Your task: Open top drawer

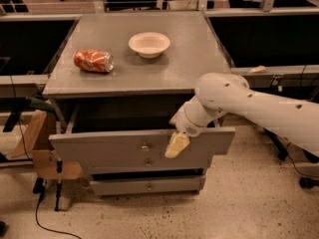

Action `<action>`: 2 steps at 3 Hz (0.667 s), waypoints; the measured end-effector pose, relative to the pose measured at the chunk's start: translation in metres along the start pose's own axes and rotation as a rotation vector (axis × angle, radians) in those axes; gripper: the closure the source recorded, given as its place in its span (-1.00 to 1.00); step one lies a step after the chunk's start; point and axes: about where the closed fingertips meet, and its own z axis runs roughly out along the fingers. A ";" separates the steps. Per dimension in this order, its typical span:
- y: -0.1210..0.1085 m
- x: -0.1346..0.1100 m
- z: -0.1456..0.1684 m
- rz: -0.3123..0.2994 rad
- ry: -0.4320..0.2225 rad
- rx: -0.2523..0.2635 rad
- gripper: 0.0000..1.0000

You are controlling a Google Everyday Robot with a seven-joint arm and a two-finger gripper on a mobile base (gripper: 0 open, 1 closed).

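The top drawer [109, 151] is a wide grey drawer under the grey cabinet top [164, 71]. It stands pulled out toward me, with its flat front panel well forward of the two shorter drawer fronts below. Its small round metal knob [145, 147] sits at the panel's middle. My gripper [176, 145], on a white arm reaching in from the right, hangs over the top edge of the drawer front, just right of the knob. A pale yellowish fingertip [175, 147] lies against the panel face. The drawer's inside is dark.
A crushed red can [93, 60] lies on the cabinet top at the left and a white bowl [149, 44] stands at its middle back. A brown wooden piece [40, 148] and a thin stand stand left of the cabinet. Dark desks line the back.
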 end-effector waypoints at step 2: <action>0.000 0.000 0.000 0.000 0.000 0.000 -1.00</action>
